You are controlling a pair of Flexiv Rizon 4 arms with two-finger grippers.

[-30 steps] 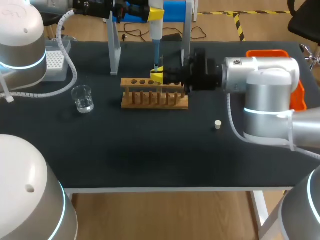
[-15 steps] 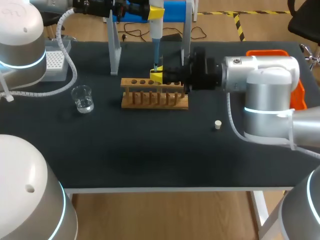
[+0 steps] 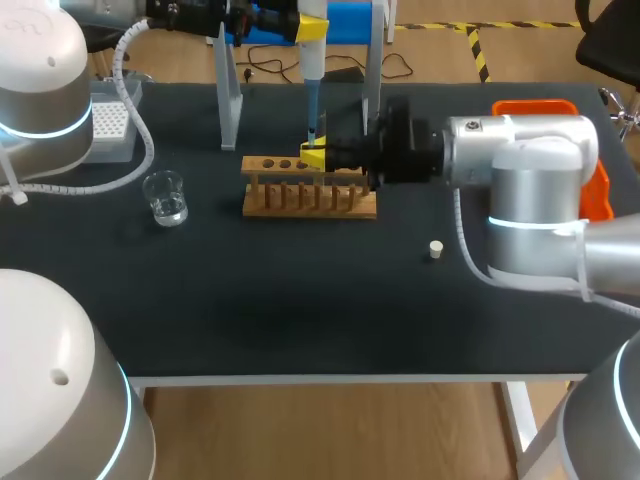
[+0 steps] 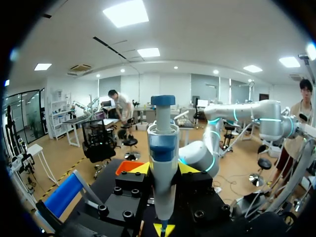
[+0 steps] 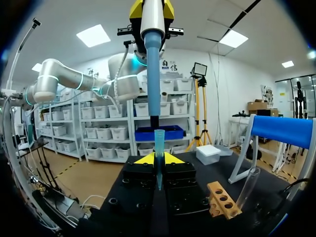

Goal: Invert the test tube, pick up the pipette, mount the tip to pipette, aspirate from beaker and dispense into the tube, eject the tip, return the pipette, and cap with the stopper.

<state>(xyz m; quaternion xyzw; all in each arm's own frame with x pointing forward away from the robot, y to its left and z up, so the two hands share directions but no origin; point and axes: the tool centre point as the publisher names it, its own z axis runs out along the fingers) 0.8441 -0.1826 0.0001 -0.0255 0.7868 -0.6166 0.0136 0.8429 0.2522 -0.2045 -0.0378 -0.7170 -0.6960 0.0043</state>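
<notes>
My left gripper [image 3: 312, 25] is shut on the white and blue pipette [image 3: 311, 75], holding it upright above the wooden rack [image 3: 310, 188]. In the left wrist view the pipette [image 4: 163, 153] stands between the yellow fingertips [image 4: 140, 168]. My right gripper [image 5: 158, 159] is shut on a teal pipette tip [image 5: 159, 148], held upright just under the pipette's nose [image 5: 154, 121], with a small gap between them. A glass test tube [image 5: 248, 185] stands in one of the rack's middle holes [image 5: 222, 200]. The beaker [image 3: 165, 197] holds clear liquid at the left. A white stopper [image 3: 436, 249] lies on the mat.
A tip box [image 3: 110, 120] stands at the back left. The pipette stand's uprights [image 3: 229, 90] rise behind the rack. An orange bin [image 3: 596, 190] sits at the right edge, partly behind my right arm [image 3: 520, 190].
</notes>
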